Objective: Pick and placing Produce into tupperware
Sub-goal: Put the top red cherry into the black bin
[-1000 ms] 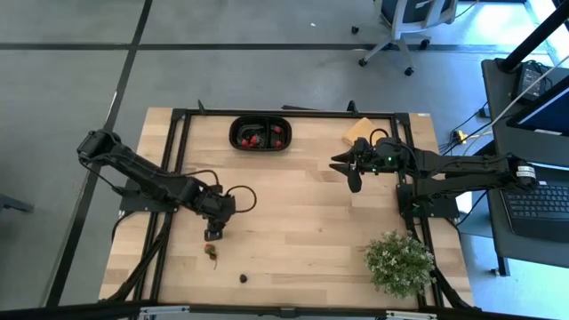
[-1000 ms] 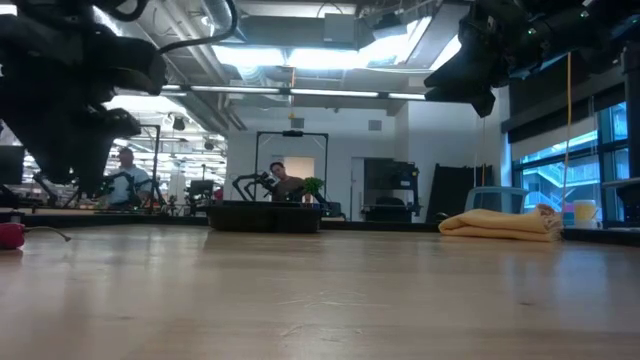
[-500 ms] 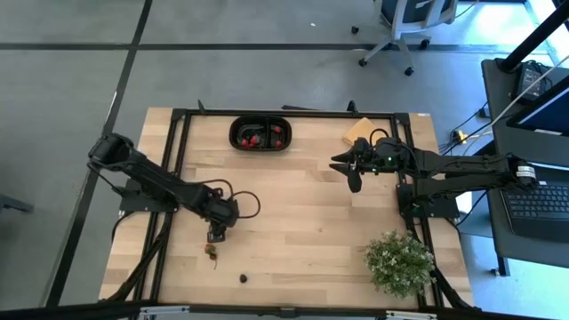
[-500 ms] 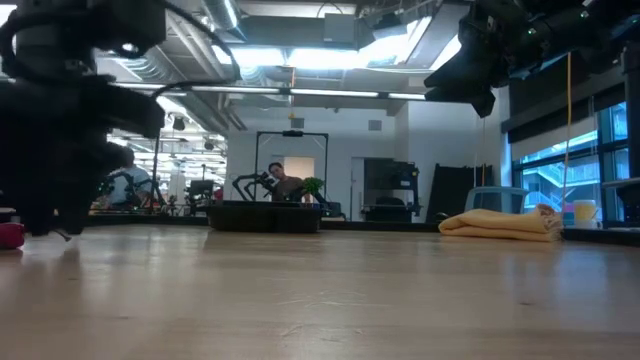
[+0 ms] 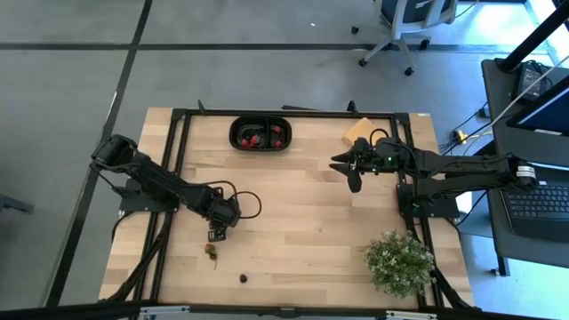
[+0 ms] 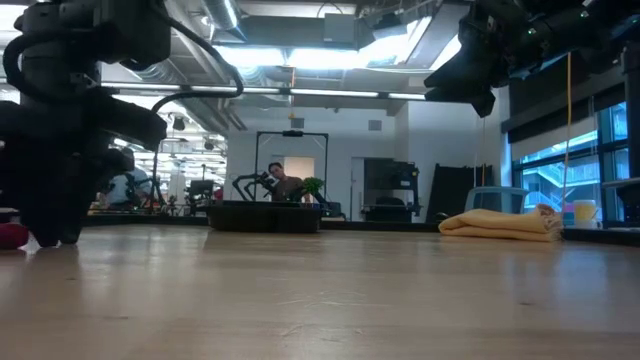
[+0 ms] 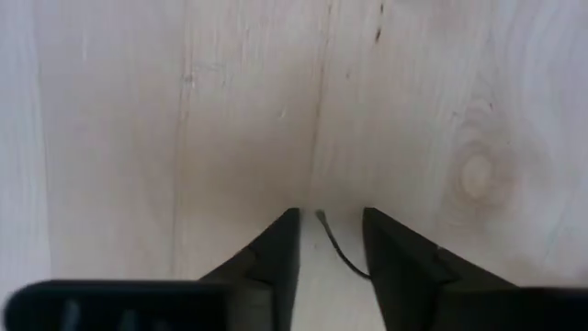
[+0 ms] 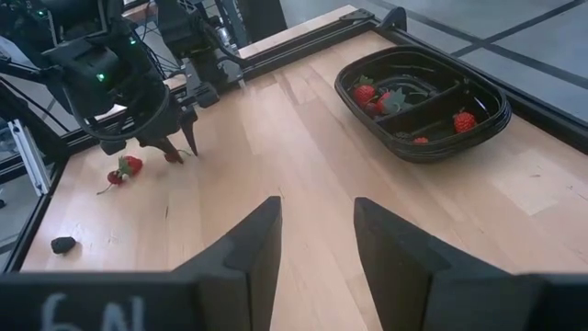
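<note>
- Left gripper (image 5: pixel 216 235) is down at the wood, near the front left of the table. Fingers (image 7: pixel 276 253) are a narrow gap apart, with only a thin dark strand between them, and nothing is pinched.
- Strawberry (image 5: pixel 212 250) lies just beside those tips, not between them. Judgement: the approach is slightly off, so the grip may miss.
- Berry (image 5: pixel 243 277) lies nearer the front edge, untouched.
- Tub (image 8: pixel 441 152) is at the far edge with several red fruits inside, well apart from the left gripper.
- Right gripper (image 5: pixel 338 166) hovers by the right side, spread and empty. Probably parked clear.
</note>
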{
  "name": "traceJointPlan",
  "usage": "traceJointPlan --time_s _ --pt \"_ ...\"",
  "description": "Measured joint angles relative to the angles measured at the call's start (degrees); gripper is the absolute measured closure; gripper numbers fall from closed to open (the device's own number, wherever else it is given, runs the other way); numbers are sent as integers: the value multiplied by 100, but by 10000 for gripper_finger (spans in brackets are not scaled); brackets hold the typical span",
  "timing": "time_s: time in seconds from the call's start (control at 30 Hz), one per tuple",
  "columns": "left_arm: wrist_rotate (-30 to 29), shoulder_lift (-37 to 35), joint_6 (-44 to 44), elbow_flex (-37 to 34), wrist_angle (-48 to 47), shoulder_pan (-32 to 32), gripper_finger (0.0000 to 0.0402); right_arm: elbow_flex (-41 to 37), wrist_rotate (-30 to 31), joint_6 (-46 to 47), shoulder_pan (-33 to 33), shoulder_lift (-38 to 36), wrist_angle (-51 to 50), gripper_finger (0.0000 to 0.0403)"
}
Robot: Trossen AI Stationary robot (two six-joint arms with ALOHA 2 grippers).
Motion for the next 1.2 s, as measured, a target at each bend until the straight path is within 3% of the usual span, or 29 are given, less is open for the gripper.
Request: traceJointPlan --time_s 0.3,0.6,0.9,1.1,1.2 --pt "94 7 23 -6 59 109 393 0 1 -138 -1 0 -2 262" --pt "533 51 239 204 -160 509 399 0 2 -323 -1 0 -2 262" --pt "1822 37 1314 1428 -178 1623 401 -1 2 -325 -1 0 -2 262" --pt "1894 31 2081 2543 -241 2529 401 0 2 -333 0 0 -3 262" --pt "1611 28 2464 3126 -238 2938 401 -1 2 -449 -1 0 -4 262"
